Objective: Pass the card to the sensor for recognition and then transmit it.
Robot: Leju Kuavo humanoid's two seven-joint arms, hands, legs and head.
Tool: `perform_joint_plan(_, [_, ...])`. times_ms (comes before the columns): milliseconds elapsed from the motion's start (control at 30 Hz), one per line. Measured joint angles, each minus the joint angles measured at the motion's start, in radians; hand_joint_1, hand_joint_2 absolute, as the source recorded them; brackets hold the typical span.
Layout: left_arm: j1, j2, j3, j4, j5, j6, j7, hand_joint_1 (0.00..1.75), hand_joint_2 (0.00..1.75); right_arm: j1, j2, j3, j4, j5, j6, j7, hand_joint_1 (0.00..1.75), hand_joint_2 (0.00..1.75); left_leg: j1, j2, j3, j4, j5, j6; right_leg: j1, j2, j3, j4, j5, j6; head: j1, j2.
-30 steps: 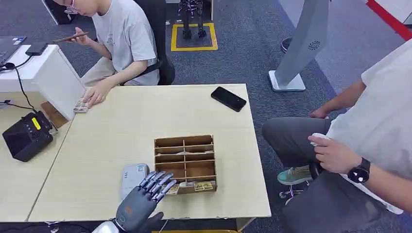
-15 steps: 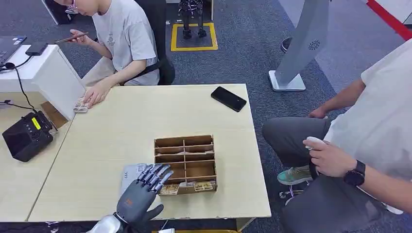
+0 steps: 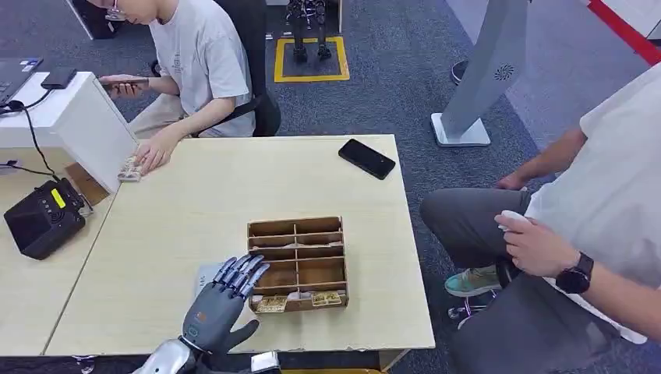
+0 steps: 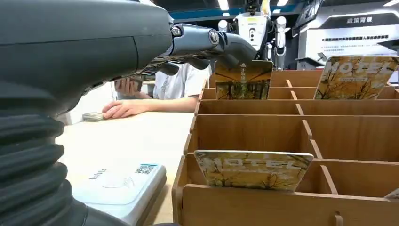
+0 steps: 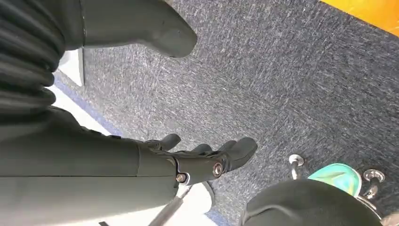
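On the light wooden table [image 3: 187, 202] stood a wooden divider box [image 3: 298, 263], with hotel cards upright in its slots, long edges running across the box. My left hand [image 3: 220, 304] hovered empty beside its near left corner, fingers spread, above the white card sensor [image 4: 120, 186] and hiding most of it. The nearest card [image 4: 253, 168] showed only its upper half. My right hand [image 5: 197, 160] hung open over carpet.
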Motion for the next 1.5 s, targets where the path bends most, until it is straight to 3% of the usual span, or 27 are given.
perform_joint_plan(533, [0.000,-0.008,0.022,0.007,0.030,-0.013,-0.004,0.00,1.75,0.003,0.010,0.001,-0.033,0.000,0.020,-0.001,0.00,1.75,0.000,0.000,0.000,0.000,0.000,0.000,0.000,0.000,0.000,0.000,0.000,0.000,0.000,0.000])
perform_joint_plan(667, [0.000,-0.014,0.023,0.011,0.059,-0.025,-0.030,0.00,1.75,0.003,0.010,0.001,-0.036,0.000,0.016,0.001,0.00,1.75,0.000,0.000,0.000,0.000,0.000,0.000,0.000,0.000,0.000,0.000,0.000,0.000,0.000,0.000])
perform_joint_plan(733, [0.000,-0.014,0.023,0.011,0.128,-0.065,-0.086,0.00,1.75,0.003,0.010,0.001,-0.036,0.000,0.012,0.001,0.00,1.75,0.000,0.000,0.000,0.000,0.000,0.000,0.000,0.000,0.000,0.000,0.000,0.000,0.000,0.000])
perform_joint_plan(800, [0.001,-0.015,0.023,0.003,0.153,-0.085,-0.102,0.00,1.75,0.003,0.010,0.001,-0.036,0.000,0.009,0.001,0.00,1.75,0.000,0.000,0.000,0.000,0.000,0.000,0.000,0.000,0.000,0.000,0.000,0.000,0.000,0.000])
perform_joint_plan(1500, [0.001,-0.015,0.022,-0.014,0.160,-0.097,-0.103,0.00,1.75,0.002,0.010,0.000,-0.034,0.000,0.008,-0.002,0.00,1.75,0.000,0.000,0.000,0.000,0.000,0.000,0.000,0.000,0.000,0.000,0.000,0.000,0.000,0.000])
